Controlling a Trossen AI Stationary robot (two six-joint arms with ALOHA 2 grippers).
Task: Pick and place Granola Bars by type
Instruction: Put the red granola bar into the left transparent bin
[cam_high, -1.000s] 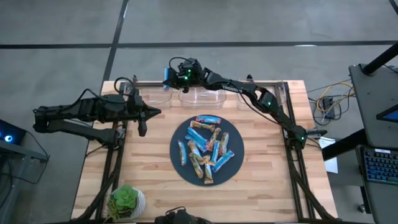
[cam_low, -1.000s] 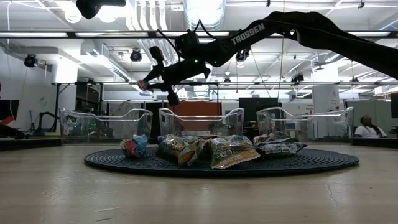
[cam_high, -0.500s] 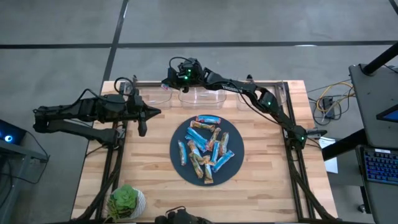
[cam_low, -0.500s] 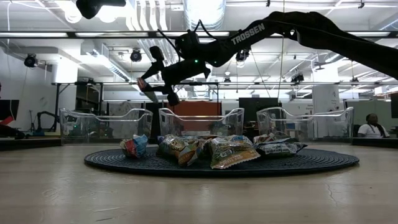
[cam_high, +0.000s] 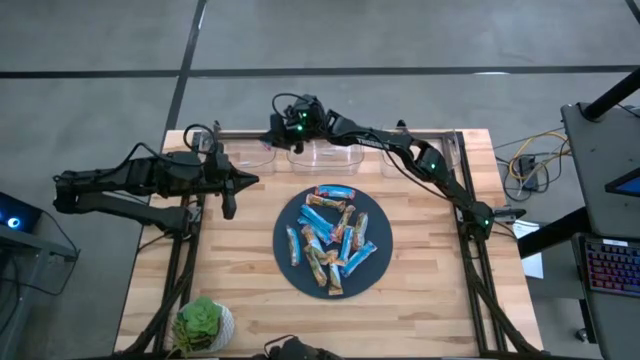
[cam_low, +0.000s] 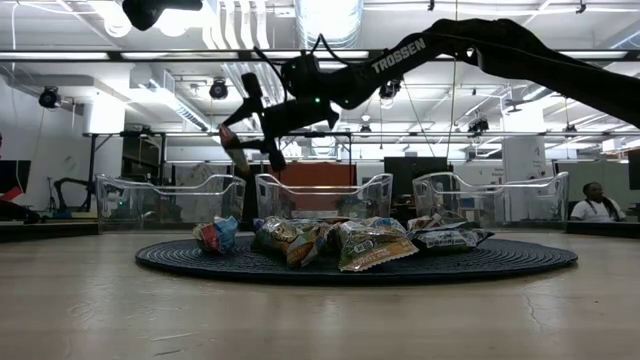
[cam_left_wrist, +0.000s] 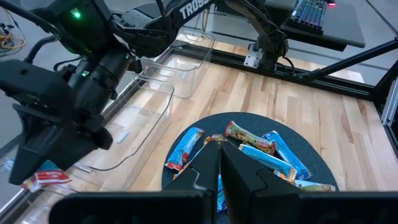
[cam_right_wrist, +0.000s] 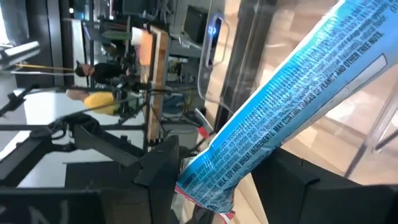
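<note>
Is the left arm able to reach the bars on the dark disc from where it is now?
Probably yes. The left gripper, shut and empty, hovers beside the dark disc, with nothing between it and the granola bars.

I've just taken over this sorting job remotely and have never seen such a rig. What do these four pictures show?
Two dark robot arms work at a wooden table. One picture looks straight down on it, one looks level across the tabletop, and one comes from each arm's wrist.

A dark round disc in the middle carries a pile of wrapped granola bars. Clear bins line the far edge, and a potted plant stands at a near corner.

The right end effector is above the bins with its fingers spread, and a blue bar lies loosely between them. The left end effector waits shut and empty beside the disc.
</note>
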